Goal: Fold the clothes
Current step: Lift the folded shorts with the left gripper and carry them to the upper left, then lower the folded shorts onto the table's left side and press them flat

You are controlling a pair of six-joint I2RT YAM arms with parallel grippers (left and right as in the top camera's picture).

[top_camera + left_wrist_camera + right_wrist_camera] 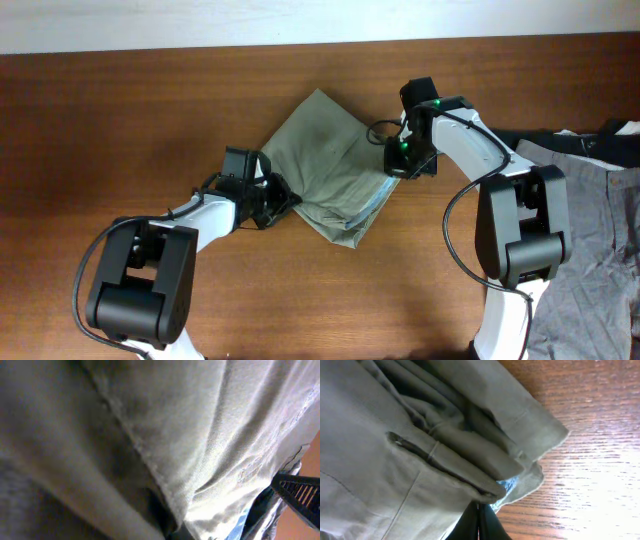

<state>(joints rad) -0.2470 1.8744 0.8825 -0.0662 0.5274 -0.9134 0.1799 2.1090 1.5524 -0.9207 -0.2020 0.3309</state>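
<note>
The khaki-olive shorts lie folded in a rough diamond at the table's middle, with light-blue lining showing at the lower right edge. My left gripper is at the shorts' left corner. Khaki cloth fills the left wrist view and bunches into the jaws; the fingers are hidden. My right gripper is at the shorts' right edge. In the right wrist view its black fingers are pressed together under the folded waistband, with blue lining beside them.
Grey trousers lie in a heap at the right edge, with a black garment at their upper left. Bare wooden table surrounds the shorts. A black ribbed part shows at the left wrist view's right edge.
</note>
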